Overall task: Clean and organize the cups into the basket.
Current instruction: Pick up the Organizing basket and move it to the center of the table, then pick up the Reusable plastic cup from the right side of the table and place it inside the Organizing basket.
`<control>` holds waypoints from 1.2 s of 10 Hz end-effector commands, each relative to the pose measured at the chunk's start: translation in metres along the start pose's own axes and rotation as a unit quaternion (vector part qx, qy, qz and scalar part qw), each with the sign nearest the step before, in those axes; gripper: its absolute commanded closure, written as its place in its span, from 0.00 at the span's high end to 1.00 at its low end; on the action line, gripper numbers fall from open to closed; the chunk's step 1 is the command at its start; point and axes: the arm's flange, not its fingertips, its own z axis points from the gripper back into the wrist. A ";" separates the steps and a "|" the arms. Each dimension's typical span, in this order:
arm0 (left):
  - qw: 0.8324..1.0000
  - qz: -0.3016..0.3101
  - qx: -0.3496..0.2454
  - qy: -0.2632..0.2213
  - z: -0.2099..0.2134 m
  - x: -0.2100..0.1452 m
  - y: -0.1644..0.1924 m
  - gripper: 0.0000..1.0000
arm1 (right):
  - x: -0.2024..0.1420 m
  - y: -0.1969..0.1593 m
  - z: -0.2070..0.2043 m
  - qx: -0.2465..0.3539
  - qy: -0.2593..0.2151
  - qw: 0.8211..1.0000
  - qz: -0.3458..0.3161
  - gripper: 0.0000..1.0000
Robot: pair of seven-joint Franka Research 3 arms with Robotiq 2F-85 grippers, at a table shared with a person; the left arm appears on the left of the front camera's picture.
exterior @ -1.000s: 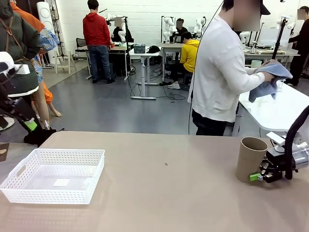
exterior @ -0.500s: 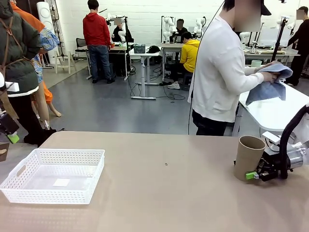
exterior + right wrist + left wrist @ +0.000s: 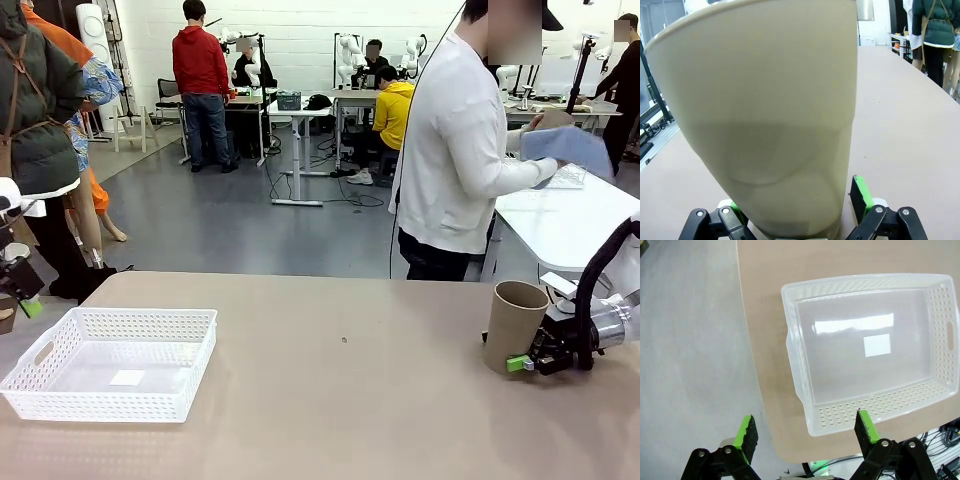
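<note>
The right gripper (image 3: 797, 200) is lying low over the desk (image 3: 350, 410) with its fingers spread wide, released, not clamping anything. The tan-brown cup (image 3: 517, 322) is standing upright on the desk between those two fingers, mouth up, its base sitting deep in the gap. In the right wrist view one green pad (image 3: 860, 192) is showing just beside the cup's lower wall with a thin gap, while the other pad is peeking out from behind the cup's base, so whether it is touching cannot be told.

The left gripper (image 3: 806, 430) is hanging above the desk's edge, jaws also released and wide apart, holding nothing. The basket (image 3: 860, 281) is lying just ahead of and below its fingertips, resting flat on the desk, one long perforated wall nearest the gripper and only its near-left corner falling between the lines of the two pads, most of it running on past the right-hand pad. A white label (image 3: 876, 345) is sitting on the basket's floor, farther out from the gripper. The basket and the tan-brown cup are lying well apart, each near its own gripper.

Beyond the right gripper, across the desk, a person (image 3: 455, 150) in a white top is standing side-on, holding a blue cloth (image 3: 568, 148) in both hands.
</note>
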 end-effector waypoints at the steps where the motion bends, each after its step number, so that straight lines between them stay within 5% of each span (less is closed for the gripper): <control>1: 0.999 -0.005 0.029 0.012 -0.021 -0.001 0.006 1.00 | 0.001 -0.006 0.002 -0.007 -0.001 1.000 -0.006 1.00; 12: 0.999 0.002 0.030 0.032 -0.057 -0.011 -0.001 1.00 | 0.000 0.000 0.001 -0.001 0.000 1.000 -0.002 1.00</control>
